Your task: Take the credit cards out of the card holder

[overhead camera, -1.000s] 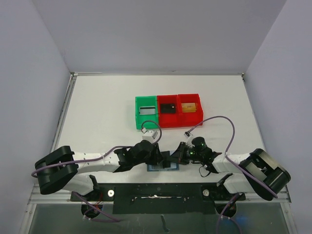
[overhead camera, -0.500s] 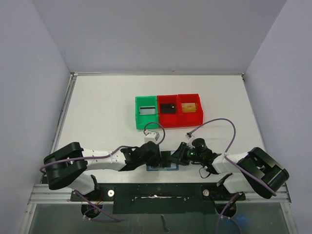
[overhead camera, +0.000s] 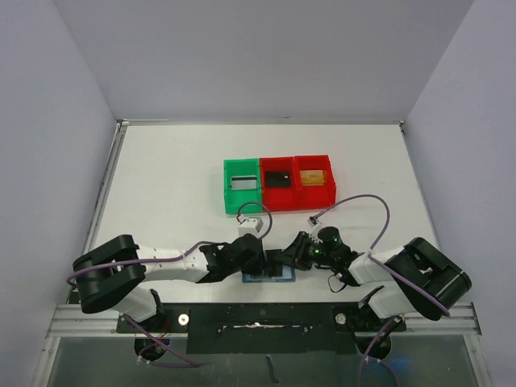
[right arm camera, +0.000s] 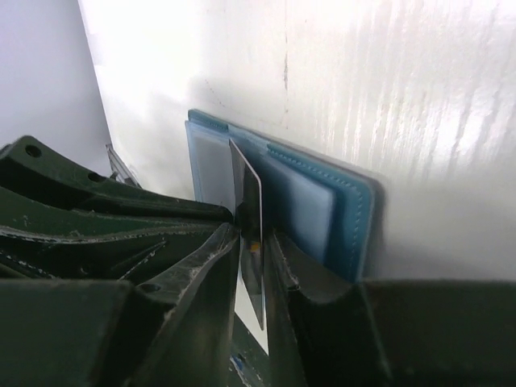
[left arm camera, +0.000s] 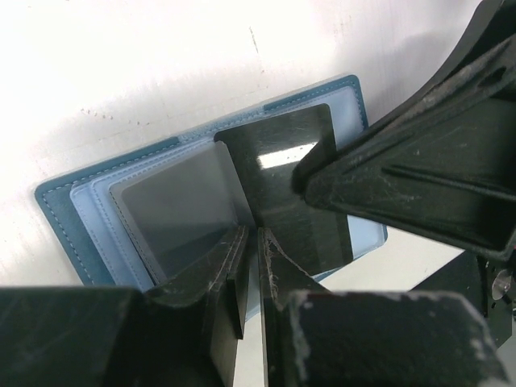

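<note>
card (left arm camera: 282,185) on edge over card holder (left arm camera: 64,211), in left gripper's (left arm camera: 251,242) narrow pinch, right gripper (right arm camera: 251,242) loose around it

From above, the left claw (overhead camera: 262,260) and right claw (overhead camera: 289,258) cover most of the wallet (overhead camera: 268,279); only a blue strip shows. The contents of the bins (overhead camera: 278,205) are too small to tell. In the left wrist view the card's (left arm camera: 290,185) lower edge is hidden behind the left claw's fingers (left arm camera: 214,282), and the right claw covers the middle of the wallet's right edge. Whether either claw pinches the card cannot be told.
</note>
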`<state>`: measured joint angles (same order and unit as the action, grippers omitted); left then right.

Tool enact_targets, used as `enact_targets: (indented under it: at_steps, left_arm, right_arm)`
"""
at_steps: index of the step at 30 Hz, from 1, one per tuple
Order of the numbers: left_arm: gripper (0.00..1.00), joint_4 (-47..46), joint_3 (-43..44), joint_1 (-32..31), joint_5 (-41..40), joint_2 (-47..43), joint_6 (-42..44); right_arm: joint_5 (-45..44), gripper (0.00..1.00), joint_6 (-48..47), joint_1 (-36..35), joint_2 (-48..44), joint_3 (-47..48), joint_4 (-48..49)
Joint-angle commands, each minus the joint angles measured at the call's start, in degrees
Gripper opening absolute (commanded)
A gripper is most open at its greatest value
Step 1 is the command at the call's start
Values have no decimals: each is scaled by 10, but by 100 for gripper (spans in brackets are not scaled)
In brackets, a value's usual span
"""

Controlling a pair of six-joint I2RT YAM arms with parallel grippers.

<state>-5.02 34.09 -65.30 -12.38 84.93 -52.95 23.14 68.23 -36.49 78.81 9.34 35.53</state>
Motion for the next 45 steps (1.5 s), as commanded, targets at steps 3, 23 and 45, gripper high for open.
enact_targets:
  at_steps: [3, 23, 45]
  left_arm:
    - [10, 12, -10, -2, -9, -7, -3]
    - [10, -35, -43, -2, 4, -30, -25]
    - [8, -12, -22, 5, 38, -14, 5]
  right_arm:
    - [11, 14, 19, 18, 27, -18, 123]
    - [13, 21, 35, 0, 70, -33, 191]
    - [-33, 26, 38, -22, 37, -26, 116]
